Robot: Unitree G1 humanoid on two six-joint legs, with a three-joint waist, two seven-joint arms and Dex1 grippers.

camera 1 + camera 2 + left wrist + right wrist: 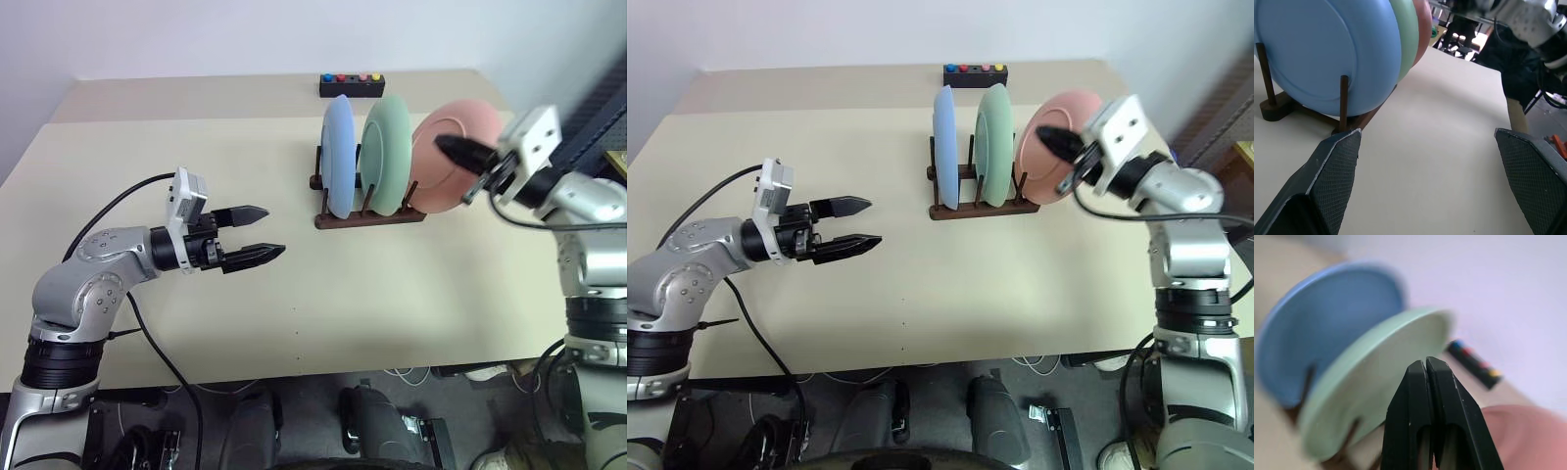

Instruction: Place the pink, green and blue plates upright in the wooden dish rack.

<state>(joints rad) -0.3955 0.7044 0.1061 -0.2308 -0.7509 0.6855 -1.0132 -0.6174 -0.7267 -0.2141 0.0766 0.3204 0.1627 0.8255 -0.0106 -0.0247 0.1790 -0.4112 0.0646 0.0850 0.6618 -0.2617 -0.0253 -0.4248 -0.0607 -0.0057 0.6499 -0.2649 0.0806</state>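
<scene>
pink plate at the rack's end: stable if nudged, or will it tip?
Likely tippy: the pink plate leans outward at the end of the wooden dish rack, less upright than the green plate. Probably stiff and smooth, so it may slide. The shut right gripper is at its face.

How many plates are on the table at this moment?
3. The blue plate and green plate stand upright in the wooden rack; the pink plate leans at the rack's right end.
</scene>
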